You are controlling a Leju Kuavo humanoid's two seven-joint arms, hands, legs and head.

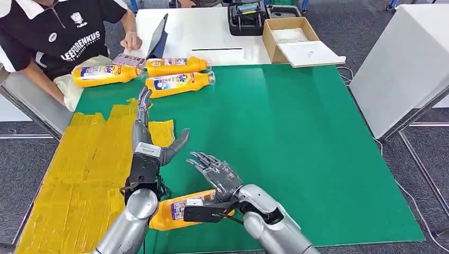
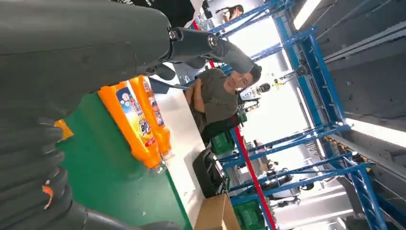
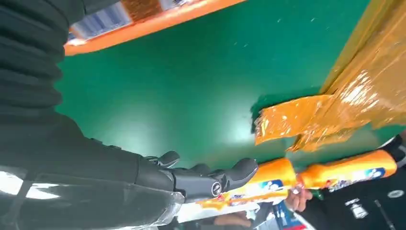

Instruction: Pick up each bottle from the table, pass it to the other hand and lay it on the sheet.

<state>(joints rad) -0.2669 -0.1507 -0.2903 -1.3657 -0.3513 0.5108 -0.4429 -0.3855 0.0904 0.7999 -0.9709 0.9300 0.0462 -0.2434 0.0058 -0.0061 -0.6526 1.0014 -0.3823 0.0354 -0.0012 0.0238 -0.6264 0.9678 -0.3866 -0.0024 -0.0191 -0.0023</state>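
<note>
Four orange detergent bottles lie on their sides in the head view: three clustered at the upper left of the frame, namely one on the far left (image 1: 106,74), one behind (image 1: 177,65) and one in front (image 1: 180,83), and a fourth (image 1: 172,211) low in the frame, partly under both forearms. None of them rests on the yellow sheet (image 1: 79,174), which covers the left part of the green table mat (image 1: 296,143), so I judge the laying down not yet done. Left hand (image 1: 151,132) stretches toward the cluster with fingers straight and thumb spread, holding nothing. Right hand (image 1: 217,170) hovers at lower centre, palm down, fingers apart and empty, probably about to grasp the bottle low in the frame. A seated person (image 1: 58,37) at the upper left rests a hand by a tablet (image 1: 158,36); a cardboard box (image 1: 294,39) sits at the top centre
</note>
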